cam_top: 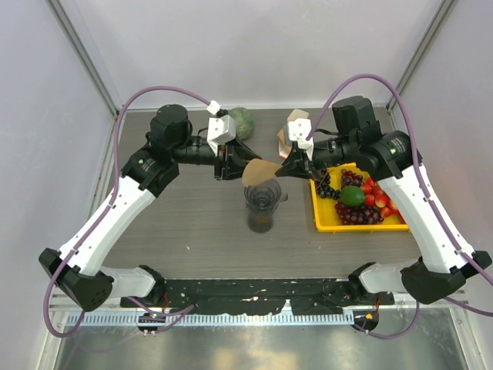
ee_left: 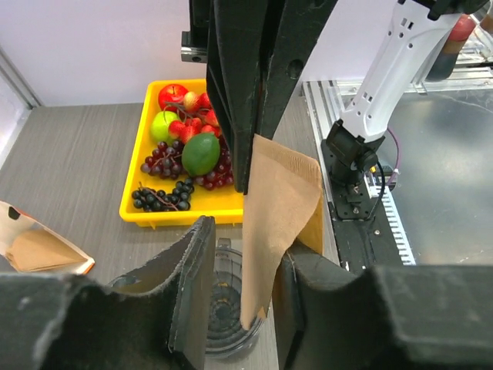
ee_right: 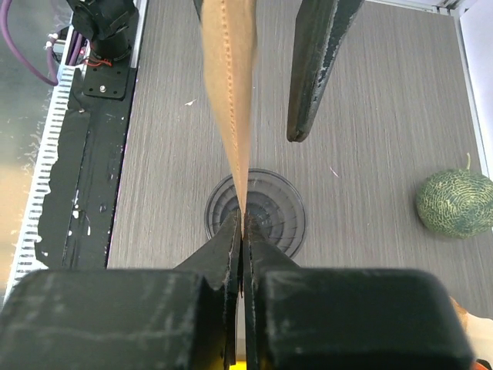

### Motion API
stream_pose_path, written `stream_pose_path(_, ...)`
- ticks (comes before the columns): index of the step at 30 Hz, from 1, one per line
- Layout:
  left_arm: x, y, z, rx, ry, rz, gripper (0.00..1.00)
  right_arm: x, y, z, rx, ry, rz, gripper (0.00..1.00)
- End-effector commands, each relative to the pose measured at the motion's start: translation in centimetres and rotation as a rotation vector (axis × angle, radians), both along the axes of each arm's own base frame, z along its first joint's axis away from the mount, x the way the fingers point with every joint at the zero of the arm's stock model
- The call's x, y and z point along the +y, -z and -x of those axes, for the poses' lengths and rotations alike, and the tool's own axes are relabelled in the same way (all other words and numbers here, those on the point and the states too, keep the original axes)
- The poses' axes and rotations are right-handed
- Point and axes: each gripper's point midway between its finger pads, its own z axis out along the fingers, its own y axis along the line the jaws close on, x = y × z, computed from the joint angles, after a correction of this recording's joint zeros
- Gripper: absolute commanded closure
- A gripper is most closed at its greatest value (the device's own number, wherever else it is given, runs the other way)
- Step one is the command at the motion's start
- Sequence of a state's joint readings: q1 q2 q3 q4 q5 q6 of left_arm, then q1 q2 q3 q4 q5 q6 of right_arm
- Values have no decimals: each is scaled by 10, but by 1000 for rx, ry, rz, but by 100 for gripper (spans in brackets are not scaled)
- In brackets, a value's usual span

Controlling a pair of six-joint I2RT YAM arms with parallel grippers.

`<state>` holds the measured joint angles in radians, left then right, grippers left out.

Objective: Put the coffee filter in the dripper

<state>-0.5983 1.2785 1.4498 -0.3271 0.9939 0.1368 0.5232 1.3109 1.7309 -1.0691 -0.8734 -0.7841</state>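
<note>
- The right hand (ee_right: 241, 229) is clenched on the coffee filter (ee_right: 231, 92). Both fingers press flat against one edge of the folded paper. In the right wrist view the sheet is seen edge-on, running away from the pinch.
- The left hand (ee_left: 245, 245) is released. Its fingers are spread, and the filter hangs in the gap between them. The paper lies close to one finger (ee_left: 304, 297); contact cannot be confirmed.
- Filter position: it is held in the air between the two hands, directly above the dripper (ee_right: 266, 208). Its lower corner is well above the rim. It does not touch the plastic.
- Handling, as a judgement: the filter is thin paper, very light and limp, and it creases or tears easily.
  - It is folded flat here, so it will likely not seat until it is spread into a cone.
  - The stitched seam is the stiffest part. Take hold there or at the upper edge, with light pressure.
  - Pulling from both hands at once risks a tear.
- The dripper stands on the worktop (cam_top: 177, 223), midway between the arms and nearer than both hands.
- Surroundings:
  - A yellow fruit tray (cam_top: 320, 220) lies to the right of the dripper.
  - A melon (cam_top: 241, 121) and a filter pack (cam_top: 291, 135) lie on the far side.
</note>
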Motion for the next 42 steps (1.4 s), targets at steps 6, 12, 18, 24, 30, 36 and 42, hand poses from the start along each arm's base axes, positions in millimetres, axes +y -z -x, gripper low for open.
stream_pose_path(6, -3, -8, 6, -68, 3, 16, 58, 9, -20, 4, 38, -22, -70, 95)
stream_pose_path(12, -5, -6, -5, -52, -42, 8, 71, 11, -24, 3, 54, -28, -80, 95)
stream_pose_path(18, -5, -19, -15, 8, -116, 59, 100, 8, -43, -21, 98, 76, -143, 60)
stream_pose_path(24, 24, -56, -102, 424, -609, 300, 100, -26, -80, -101, 139, 492, -383, 22)
stream_pose_path(30, 45, -81, -142, 574, -863, 453, 100, -45, -79, -127, 181, 757, -566, 15)
stream_pose_path(36, 31, -92, -141, 677, -718, 550, 100, -18, -82, -110, 398, 602, -681, 17)
stream_pose_path(42, 15, -91, -117, 595, -470, 516, 100, -17, -101, -110, 319, 564, -700, 16)
